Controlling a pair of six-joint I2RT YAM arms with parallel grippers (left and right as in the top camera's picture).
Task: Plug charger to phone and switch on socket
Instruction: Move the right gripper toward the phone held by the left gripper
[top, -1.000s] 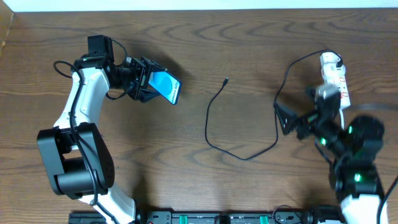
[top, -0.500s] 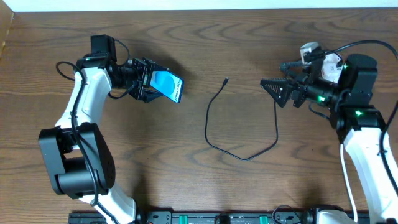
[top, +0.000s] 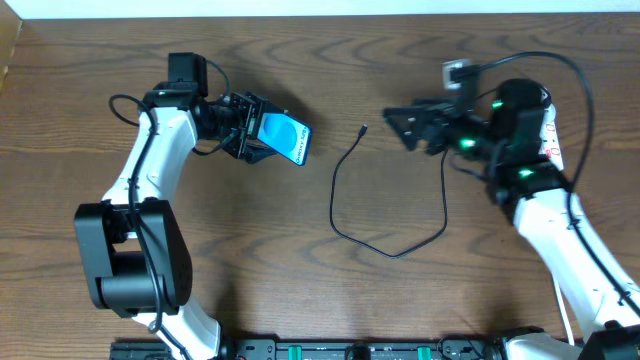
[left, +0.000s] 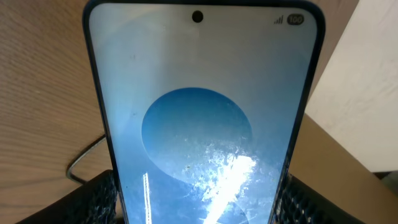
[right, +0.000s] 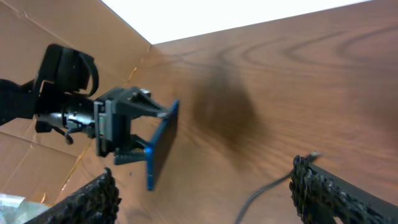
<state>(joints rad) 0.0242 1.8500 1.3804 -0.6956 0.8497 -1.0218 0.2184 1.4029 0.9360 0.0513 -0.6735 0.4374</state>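
My left gripper (top: 262, 138) is shut on the phone (top: 285, 139), holding it tilted above the table at upper left; its blue screen with a circle fills the left wrist view (left: 199, 124). The charger (top: 390, 205), a thin black cable, lies in a loop on the table's middle, its connector tip (top: 362, 129) pointing toward the back of the table. My right gripper (top: 398, 122) is open and empty in the air, right of the tip. In the right wrist view the phone (right: 160, 146) shows edge-on and the cable tip (right: 311, 155) lies by the right finger. The socket (top: 548, 130) is mostly hidden behind the right arm.
The wooden table (top: 300, 260) fills the view. A white wall edge (top: 320, 8) runs along the back. Cardboard (right: 37, 155) stands at the left side. A black rail (top: 350, 350) lies along the front edge.
My right arm has swung from the lower right up and leftward, its gripper now near the cable tip. My left gripper has carried the phone slightly rightward.
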